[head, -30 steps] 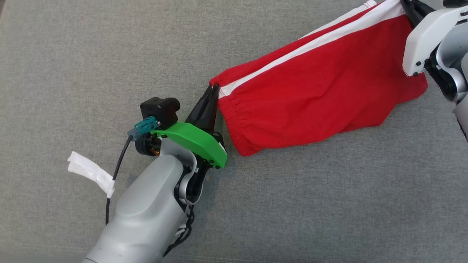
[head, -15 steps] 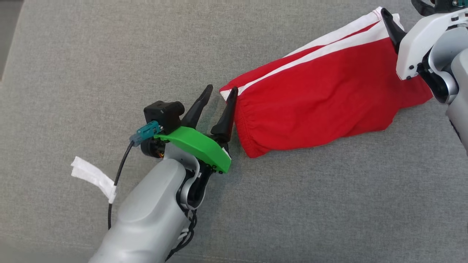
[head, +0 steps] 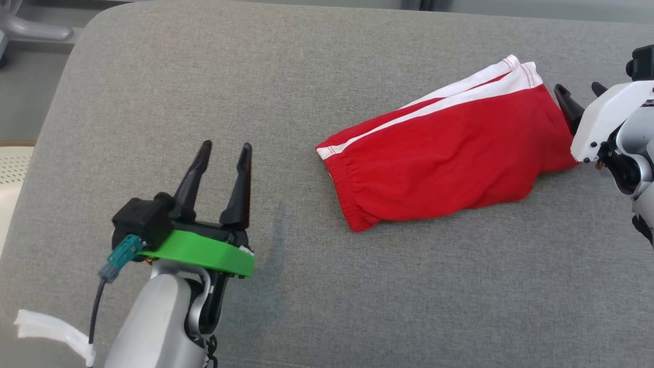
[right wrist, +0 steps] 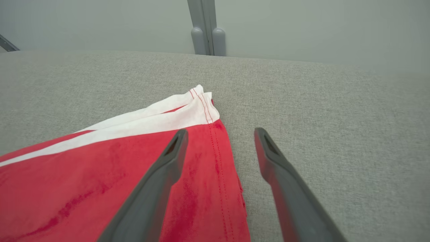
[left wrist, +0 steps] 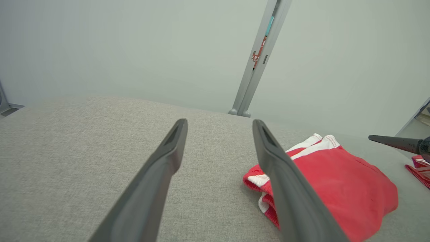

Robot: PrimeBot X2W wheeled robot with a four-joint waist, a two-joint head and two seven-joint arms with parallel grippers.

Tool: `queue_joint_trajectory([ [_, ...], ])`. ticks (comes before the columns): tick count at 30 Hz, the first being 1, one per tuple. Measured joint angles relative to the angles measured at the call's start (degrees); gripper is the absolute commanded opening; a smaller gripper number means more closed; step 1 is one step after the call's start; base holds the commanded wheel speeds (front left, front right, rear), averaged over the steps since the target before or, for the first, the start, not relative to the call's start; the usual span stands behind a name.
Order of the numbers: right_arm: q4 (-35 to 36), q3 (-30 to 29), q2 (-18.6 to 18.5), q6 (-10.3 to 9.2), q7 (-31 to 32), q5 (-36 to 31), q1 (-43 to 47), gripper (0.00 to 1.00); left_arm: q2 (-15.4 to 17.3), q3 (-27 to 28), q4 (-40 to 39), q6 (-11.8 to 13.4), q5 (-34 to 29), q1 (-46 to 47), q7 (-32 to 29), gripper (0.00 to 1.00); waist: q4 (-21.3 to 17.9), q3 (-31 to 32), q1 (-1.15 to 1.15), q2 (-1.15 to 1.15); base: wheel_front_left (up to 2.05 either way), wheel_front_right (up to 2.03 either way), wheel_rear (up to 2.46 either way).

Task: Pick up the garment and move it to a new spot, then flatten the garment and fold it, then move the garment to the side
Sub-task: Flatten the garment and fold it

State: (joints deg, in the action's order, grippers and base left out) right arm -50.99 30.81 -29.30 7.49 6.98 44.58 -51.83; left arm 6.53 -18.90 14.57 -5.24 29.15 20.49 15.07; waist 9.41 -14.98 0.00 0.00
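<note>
Grey woven-fabric tabletop (head: 153,76) with a rounded corner; plain pale wall (left wrist: 100,43) and a slim metal post (left wrist: 258,57) behind. Far left, the left tool (head: 227,144): long dark tapered fingers spread open, empty, well apart from the cloth. Right of centre, the red shorts (head: 439,168) lie on the tabletop: soft knit, white side stripes, gathered waistband. At their hem end, the right tool (head: 576,88) is open and empty.

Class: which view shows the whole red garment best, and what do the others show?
Head view: the red garment lies nearly whole. The left wrist view has a finger across its waistband end; the right wrist view shows its hem end, cropped.
</note>
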Motion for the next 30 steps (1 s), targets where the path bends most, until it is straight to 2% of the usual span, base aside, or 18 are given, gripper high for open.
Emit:
queue_joint_trajectory([
  [4,-2.1,-1.2,0.5,0.02,0.0,0.0,0.0,1.00,-1.2,7.2,-2.2,-0.4,-3.0,-3.4,0.1,1.00,0.8,-0.6,0.00,0.00,0.00,0.00,0.00],
  [10,-7.8,-3.9,1.0,0.02,-0.6,-1.2,-1.9,1.00,-2.5,13.5,-4.0,-1.3,-5.3,-5.0,0.1,1.00,1.9,-3.1,0.00,0.00,0.00,0.00,0.00],
  [14,-10.6,-5.3,2.4,0.02,-0.8,-1.3,-2.9,1.00,-3.0,15.6,-4.7,-1.7,-6.8,-6.0,0.1,1.00,3.0,-4.8,0.00,0.00,0.00,0.00,0.00],
  [21,-15.0,-5.9,3.6,-0.01,2.8,-0.9,-4.3,1.00,-3.4,16.3,-4.7,-2.0,-8.1,-7.0,0.1,1.00,5.1,-6.1,0.00,0.00,0.00,0.00,0.00],
  [22,-15.2,-5.8,3.8,-0.02,4.0,-0.7,-4.4,0.75,-3.4,16.3,-4.7,-2.1,-8.2,-7.1,0.1,1.00,5.2,-6.0,0.00,0.00,0.00,0.00,0.00],
  [23,-15.3,-5.8,4.0,-0.03,4.8,-0.7,-4.6,0.20,-3.4,16.4,-4.7,-2.1,-8.2,-7.1,0.1,1.00,5.3,-5.9,0.00,0.00,0.00,0.00,0.00],
  [24,-15.3,-5.7,4.2,-0.11,5.5,-0.4,-4.6,0.00,-3.5,16.4,-4.7,-2.1,-8.2,-7.2,0.1,1.00,5.3,-5.8,0.00,0.00,0.00,0.00,0.00],
  [27,-14.9,-5.5,4.9,-0.08,6.3,0.3,-4.4,0.00,-3.5,16.1,-4.4,-2.1,-8.2,-7.4,0.1,1.00,4.9,-5.5,0.00,0.00,0.00,0.00,0.00],
  [30,-14.9,-6.0,4.9,0.07,4.4,0.6,-3.6,0.00,-3.5,15.4,-4.0,-2.1,-8.1,-7.6,0.1,1.00,4.4,-4.9,0.00,0.00,0.00,0.00,0.00],
])
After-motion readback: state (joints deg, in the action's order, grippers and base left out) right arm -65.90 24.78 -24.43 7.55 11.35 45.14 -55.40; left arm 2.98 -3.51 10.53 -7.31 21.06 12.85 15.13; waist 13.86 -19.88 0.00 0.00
